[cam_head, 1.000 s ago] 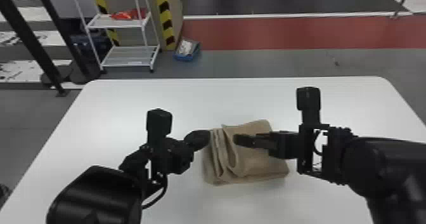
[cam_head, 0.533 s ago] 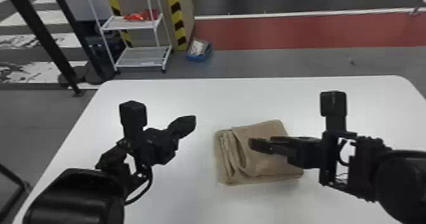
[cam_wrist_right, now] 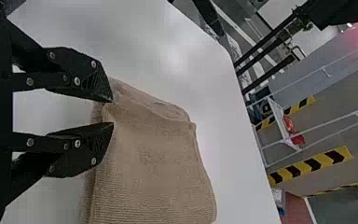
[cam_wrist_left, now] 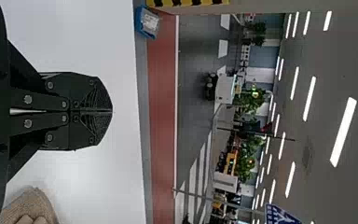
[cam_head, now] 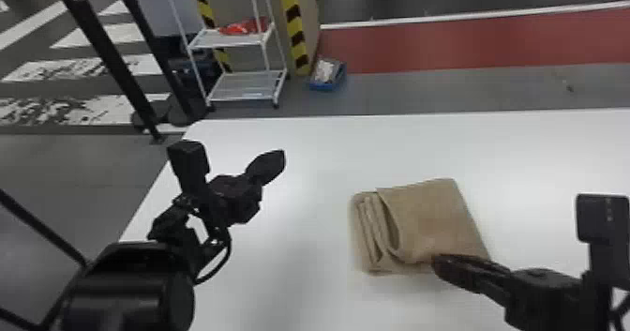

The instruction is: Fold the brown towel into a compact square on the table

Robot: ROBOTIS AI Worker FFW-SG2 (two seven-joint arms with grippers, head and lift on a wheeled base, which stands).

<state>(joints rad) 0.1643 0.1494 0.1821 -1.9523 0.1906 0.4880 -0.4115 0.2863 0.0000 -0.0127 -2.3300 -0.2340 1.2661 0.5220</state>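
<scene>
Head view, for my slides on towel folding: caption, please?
Folded towel on a white table, right fingers at its near edge, left fingers off to the left.

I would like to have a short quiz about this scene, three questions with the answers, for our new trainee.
1. True or false: the fingers of the left gripper are shut.

2. Which gripper is nearer to the brown towel?
A) the left gripper
B) the right gripper

3. Fill in: the towel's layered folds show along its side toward the robot's ____.

Key: 1. True; 2. B; 3. left
</scene>
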